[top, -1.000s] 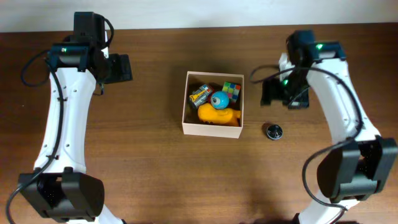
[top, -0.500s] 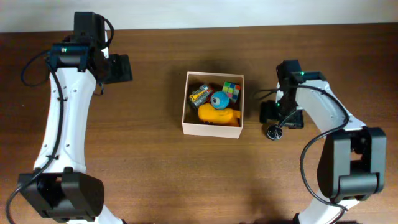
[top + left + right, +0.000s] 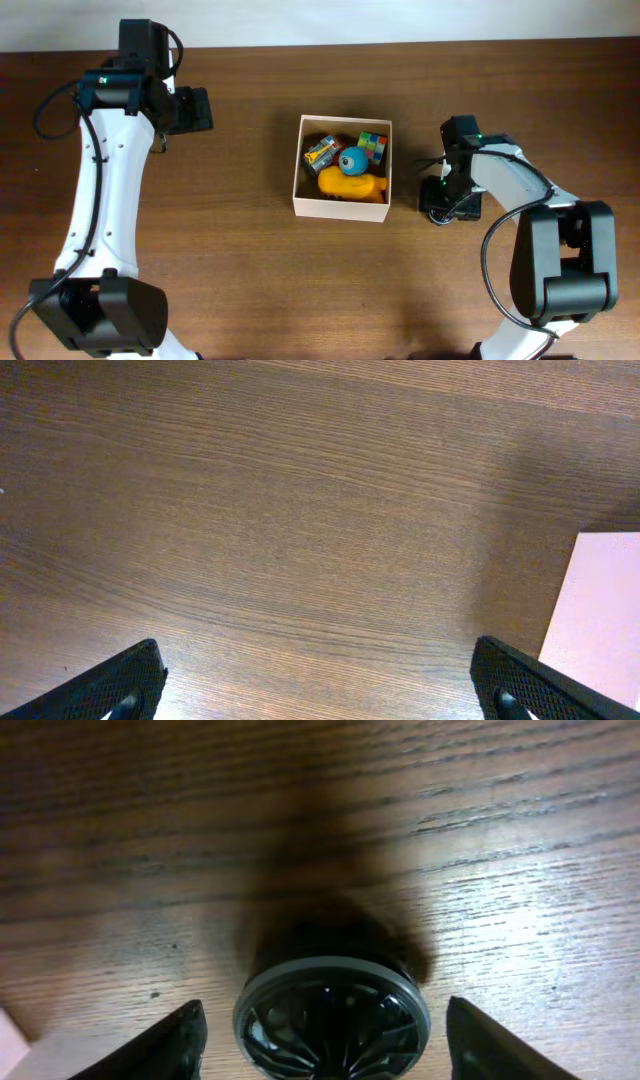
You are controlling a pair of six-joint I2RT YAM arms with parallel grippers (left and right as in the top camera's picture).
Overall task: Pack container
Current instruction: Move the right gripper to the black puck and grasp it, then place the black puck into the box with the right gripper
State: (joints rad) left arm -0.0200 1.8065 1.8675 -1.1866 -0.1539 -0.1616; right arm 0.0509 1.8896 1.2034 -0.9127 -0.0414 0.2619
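Overhead view: packing looks nearly finished, with what seems to be one last piece on the table.
The square white-walled cardboard container (image 3: 340, 209) sits at frame centre. It holds a yellow plastic toy (image 3: 352, 186), a blue ball (image 3: 353, 160), a multicoloured puzzle cube (image 3: 374, 146) and a small yellow-and-silver item (image 3: 322, 152). Just right of it, the right gripper (image 3: 325, 1055) is spread wide either side of a round dark disc with a grey rim (image 3: 330, 1010), not yet closed on it. The left gripper (image 3: 320, 695), upper left, gapes wide with nothing in it.

Dark disc (image 3: 331, 1015), bottom edge off-frame
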